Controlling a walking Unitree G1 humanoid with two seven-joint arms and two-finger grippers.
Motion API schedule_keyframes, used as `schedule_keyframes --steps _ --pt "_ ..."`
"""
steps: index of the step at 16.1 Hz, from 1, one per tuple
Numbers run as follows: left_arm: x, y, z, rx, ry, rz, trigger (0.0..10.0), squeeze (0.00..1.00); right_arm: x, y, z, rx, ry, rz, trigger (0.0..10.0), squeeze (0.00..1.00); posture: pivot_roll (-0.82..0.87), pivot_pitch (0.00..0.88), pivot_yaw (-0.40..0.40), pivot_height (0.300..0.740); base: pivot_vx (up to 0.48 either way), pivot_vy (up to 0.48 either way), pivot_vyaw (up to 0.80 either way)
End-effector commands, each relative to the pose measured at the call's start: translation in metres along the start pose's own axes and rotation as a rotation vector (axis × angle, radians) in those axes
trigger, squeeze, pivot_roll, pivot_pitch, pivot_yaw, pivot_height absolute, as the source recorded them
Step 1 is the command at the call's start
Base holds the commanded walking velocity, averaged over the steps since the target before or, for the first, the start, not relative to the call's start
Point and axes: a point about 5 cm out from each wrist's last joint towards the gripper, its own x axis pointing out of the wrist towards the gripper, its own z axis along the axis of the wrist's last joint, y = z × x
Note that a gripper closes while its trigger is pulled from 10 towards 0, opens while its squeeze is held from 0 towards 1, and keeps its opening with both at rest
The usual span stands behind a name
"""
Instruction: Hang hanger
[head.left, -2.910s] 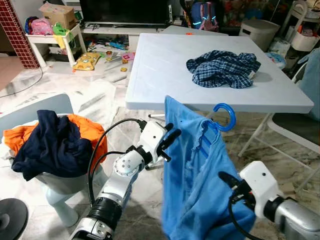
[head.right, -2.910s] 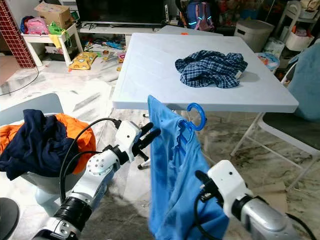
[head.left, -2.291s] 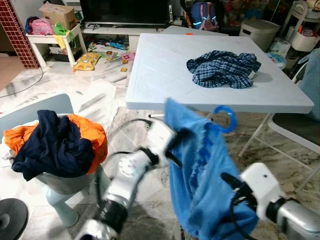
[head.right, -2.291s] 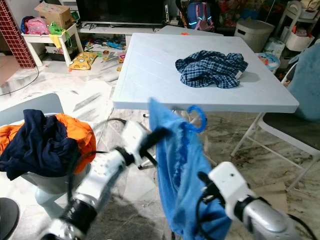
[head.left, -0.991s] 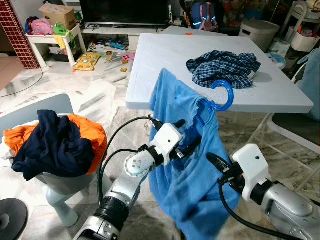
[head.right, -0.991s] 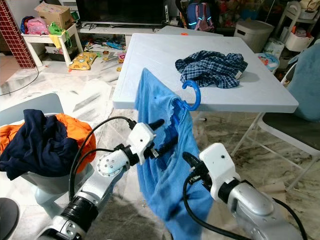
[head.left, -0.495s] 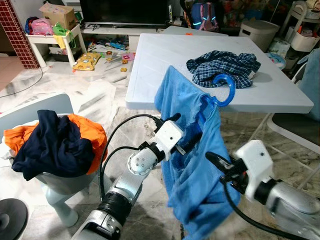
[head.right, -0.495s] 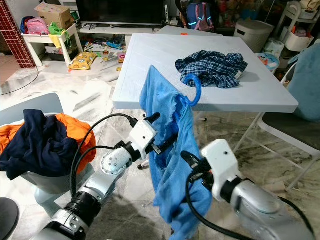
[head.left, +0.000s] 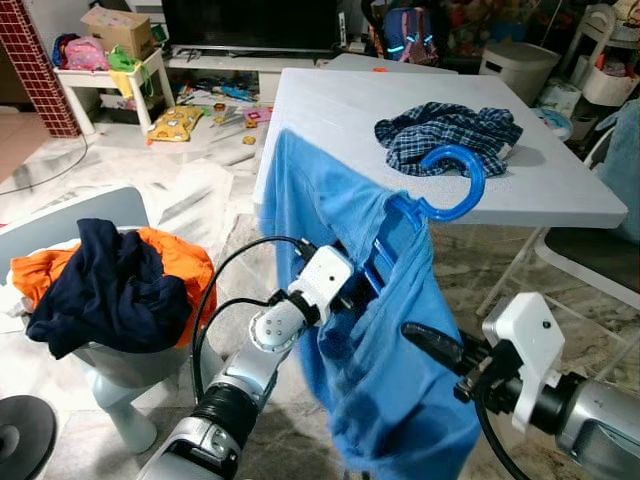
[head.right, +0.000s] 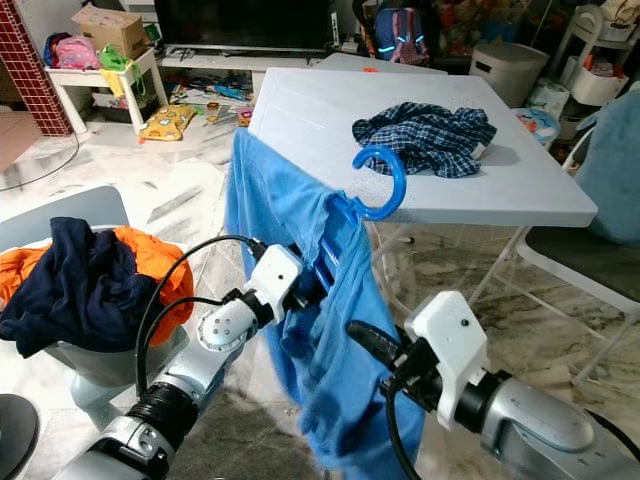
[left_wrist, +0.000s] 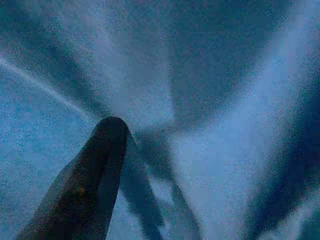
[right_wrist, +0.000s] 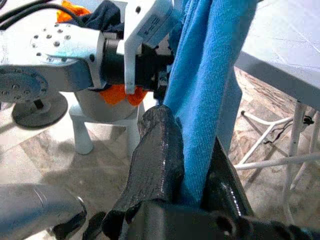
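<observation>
Showing bright, even room light and sharp detail in both eye views. Looking dim, grainy and blurry in the left wrist view, pressed against blue cloth (left_wrist: 215, 125). Staying bright but soft up close in the right wrist view.

Before us hangs a garment (head.left: 385, 340) on a hanger (head.left: 440, 190), with a table (head.left: 330, 130) behind it. On our left, clothes (head.left: 100, 285) lie in a basket (head.left: 120, 365); a shirt (head.left: 447, 137) lies on the table.

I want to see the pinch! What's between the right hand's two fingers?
A fold of the blue shirt, squeezed between the right hand's fingers in the right wrist view.
</observation>
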Motion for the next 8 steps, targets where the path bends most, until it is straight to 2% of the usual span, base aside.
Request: schedule_keyframes --steps 1,3,7,8 --pt "0.004 0.005 0.006 0.008 -0.019 0.013 0.0 0.00 -0.002 0.007 0.005 -0.045 -0.011 0.020 10.0 0.00 -0.06 0.000 -0.047 0.740 0.000 0.000 0.00" --pt "0.004 0.007 0.007 -0.007 -0.022 0.019 0.0 0.00 0.001 -0.001 0.000 -0.048 0.018 -0.037 10.0 0.00 -0.06 0.000 -0.047 0.740 0.000 0.000 0.00" --pt "0.003 0.008 0.006 -0.023 -0.021 0.026 0.0 0.00 0.002 -0.003 -0.001 -0.060 0.029 -0.059 10.0 0.00 -0.06 0.000 -0.047 0.740 0.000 0.000 0.00" --pt "0.003 0.009 0.005 -0.042 -0.017 0.027 0.0 0.00 0.003 -0.010 -0.003 -0.069 0.041 -0.113 10.0 0.00 -0.06 0.000 -0.049 0.740 0.000 0.000 0.00"
